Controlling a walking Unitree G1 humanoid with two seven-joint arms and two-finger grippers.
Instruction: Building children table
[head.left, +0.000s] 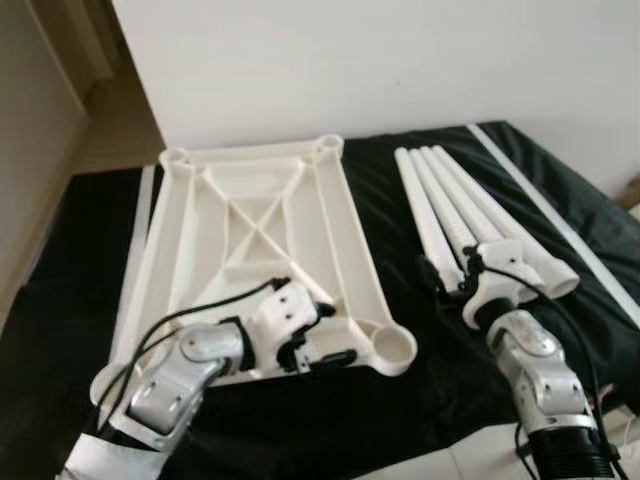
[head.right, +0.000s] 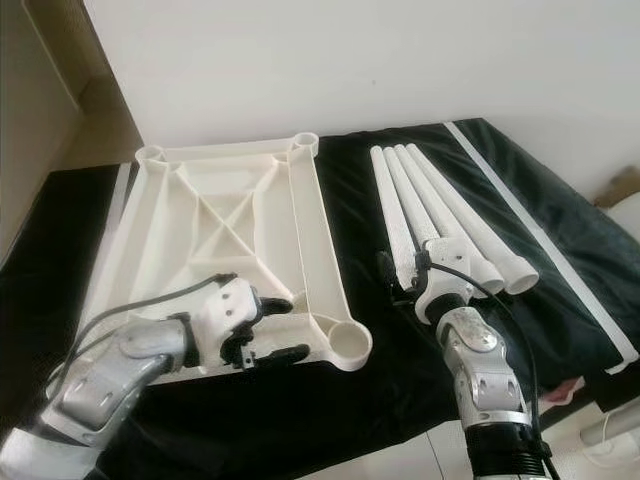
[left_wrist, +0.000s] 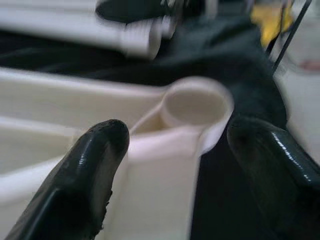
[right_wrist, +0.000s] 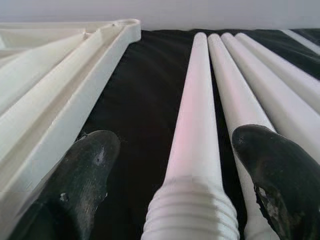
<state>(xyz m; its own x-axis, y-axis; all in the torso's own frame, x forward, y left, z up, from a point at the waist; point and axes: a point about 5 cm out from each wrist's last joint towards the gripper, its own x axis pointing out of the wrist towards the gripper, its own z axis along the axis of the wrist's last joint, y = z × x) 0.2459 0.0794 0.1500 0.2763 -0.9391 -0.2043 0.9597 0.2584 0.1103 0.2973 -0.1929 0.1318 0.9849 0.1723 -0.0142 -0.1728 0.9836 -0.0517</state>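
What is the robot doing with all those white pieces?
It is putting together a little table. The white tabletop lies upside down on a black cloth. The left claw is open over the tabletop's near edge, next to a round corner socket. The right claw is open around the end of one of four white legs lying beside it.

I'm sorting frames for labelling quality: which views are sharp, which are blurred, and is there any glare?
Head views: fairly sharp, evenly lit, the white tabletop slightly washed out against the black cloth. Left wrist view: soft throughout, the corner socket and legs behind blurred, highlights glinting on the left gripper's fingers. Right wrist view: the nearest leg is clear, its threaded end close to the right gripper softer.
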